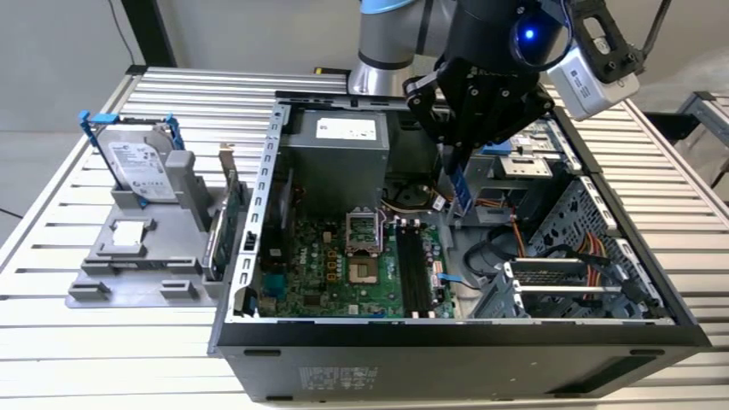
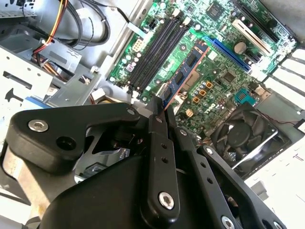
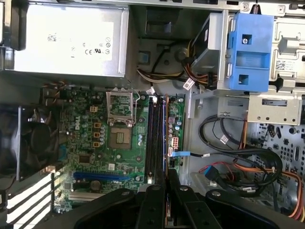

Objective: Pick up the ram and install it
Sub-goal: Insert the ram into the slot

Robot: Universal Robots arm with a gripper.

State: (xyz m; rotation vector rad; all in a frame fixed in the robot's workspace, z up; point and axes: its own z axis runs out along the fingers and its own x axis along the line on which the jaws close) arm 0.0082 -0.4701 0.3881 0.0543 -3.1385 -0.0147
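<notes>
The ram (image 1: 459, 186) is a thin bluish stick hanging upright from my gripper (image 1: 456, 161), which is shut on its upper end above the open computer case (image 1: 456, 337). In the second wrist view the ram (image 2: 188, 71) reaches out from the gripper (image 2: 159, 102) over the green motherboard (image 2: 224, 52), beside the black memory slots (image 2: 157, 47). The first wrist view shows the ram (image 3: 165, 143) edge-on, roughly in line with the memory slots (image 3: 153, 138), with the gripper (image 3: 165, 180) around it. The stick hangs clear above the slots (image 1: 416, 269).
On the exterior view's left a grey fixture (image 1: 142, 248) carries a silver hard drive in a blue frame (image 1: 137, 162) and a green expansion card (image 1: 222, 222). Inside the case are the power supply (image 1: 341, 145), CPU socket (image 1: 362, 231), a fan (image 2: 238, 133), cables (image 3: 248, 167) and a blue bracket (image 3: 248, 52).
</notes>
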